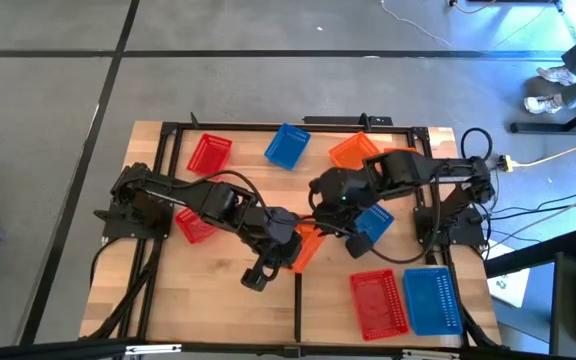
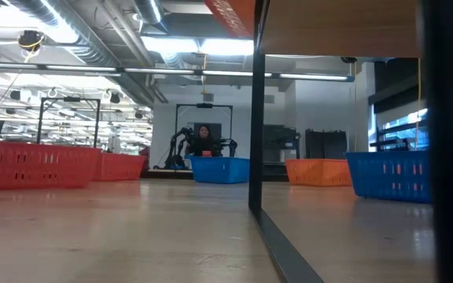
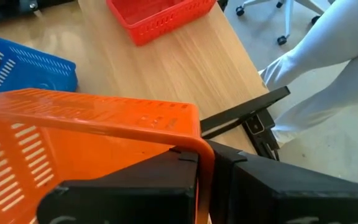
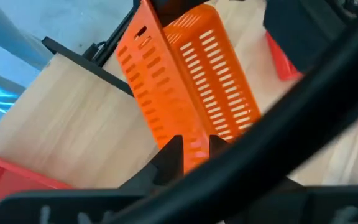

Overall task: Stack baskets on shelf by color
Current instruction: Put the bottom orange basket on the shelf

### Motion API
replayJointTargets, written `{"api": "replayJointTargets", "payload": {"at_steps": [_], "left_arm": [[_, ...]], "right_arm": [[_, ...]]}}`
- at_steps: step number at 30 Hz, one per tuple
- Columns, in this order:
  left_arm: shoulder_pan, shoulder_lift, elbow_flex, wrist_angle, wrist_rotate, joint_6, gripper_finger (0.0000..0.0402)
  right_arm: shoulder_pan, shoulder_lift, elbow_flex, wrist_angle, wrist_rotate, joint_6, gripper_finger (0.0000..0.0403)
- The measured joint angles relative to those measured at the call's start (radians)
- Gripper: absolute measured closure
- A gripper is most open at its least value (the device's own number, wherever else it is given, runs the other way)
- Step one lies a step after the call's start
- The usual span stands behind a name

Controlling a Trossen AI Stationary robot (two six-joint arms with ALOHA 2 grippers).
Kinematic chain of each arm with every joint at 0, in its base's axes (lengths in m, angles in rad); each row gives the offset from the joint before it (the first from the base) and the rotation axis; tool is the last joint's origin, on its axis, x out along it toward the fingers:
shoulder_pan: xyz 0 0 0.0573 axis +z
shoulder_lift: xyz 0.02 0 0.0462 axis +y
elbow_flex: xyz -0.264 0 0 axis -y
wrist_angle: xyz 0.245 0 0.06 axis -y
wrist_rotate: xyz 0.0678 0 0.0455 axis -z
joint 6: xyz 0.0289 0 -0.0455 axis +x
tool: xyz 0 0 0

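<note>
An orange basket [image 1: 310, 248] hangs tilted above the middle of the wooden shelf [image 1: 228, 300]. In the low view its underside [image 2: 230, 16] shows high at the top. My left gripper [image 1: 293, 238] is shut on it. My right gripper [image 1: 320, 225] comes from the right and stands open. In the right wrist view its two fingers [image 4: 196, 155] straddle one edge of the orange basket [image 4: 191, 81]. Whether they touch it, I cannot tell. My left gripper pinches the orange basket's side wall at a rounded corner of the rim [image 3: 201, 146], one finger inside the basket and one outside. The fingers slant down from the table's left. The basket is lifted clear of the board and tilted on edge.
A blue basket [image 1: 373, 222] lies under my right arm and a red one [image 1: 196, 225] under my left arm. Red [image 1: 208, 153], blue [image 1: 288, 145] and orange [image 1: 358, 150] baskets lie at the far edge, red [image 1: 378, 303] and blue [image 1: 433, 300] near right. A person's pale trouser legs show beyond the edge.
</note>
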Motion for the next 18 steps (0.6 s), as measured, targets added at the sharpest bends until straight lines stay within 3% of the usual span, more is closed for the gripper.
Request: {"api": "replayJointTargets", "payload": {"at_steps": [18], "left_arm": [[0.002, 0.000, 0.000, -0.001, -0.001, -0.031, 0.0401]], "right_arm": [[-0.028, 0.047, 0.000, 0.025, -0.079, -0.094, 0.0326]]}}
